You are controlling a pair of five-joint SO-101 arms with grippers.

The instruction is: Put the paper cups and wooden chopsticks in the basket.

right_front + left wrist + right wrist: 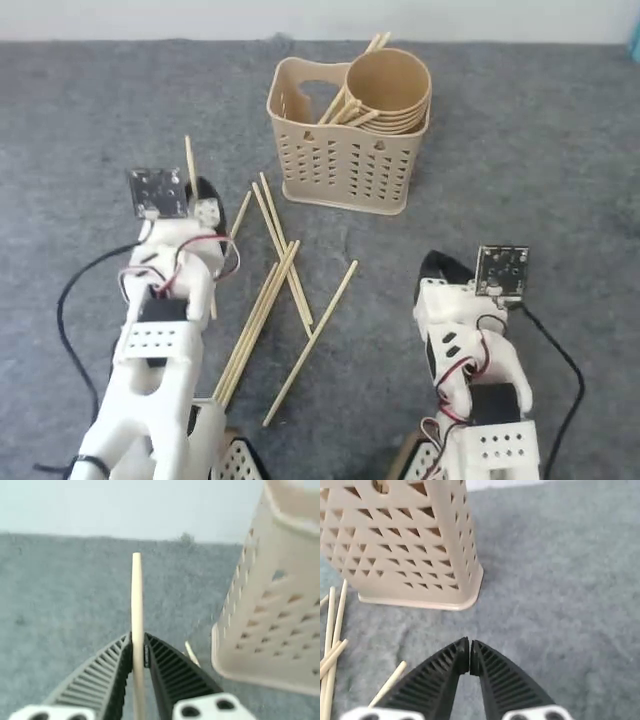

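Chopstick of pale wood (pixel 136 595) points forward, clamped in the left gripper (pixel 138 649), with the beige perforated basket (pixel 340 165) ahead to its right; the right gripper (pixel 470 655) is closed and empty.

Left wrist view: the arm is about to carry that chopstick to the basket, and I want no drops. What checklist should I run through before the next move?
1. Left gripper clamped on the chopstick: ok.
2. Chopstick's rear end free of the loose chopsticks: cannot tell, the arm hides it.
3. Basket upright: ok.
4. Room in the basket beside the paper cups: ok, open space shows next to them.
5. Right gripper out of the path: ok, shut on nothing and apart from the basket.
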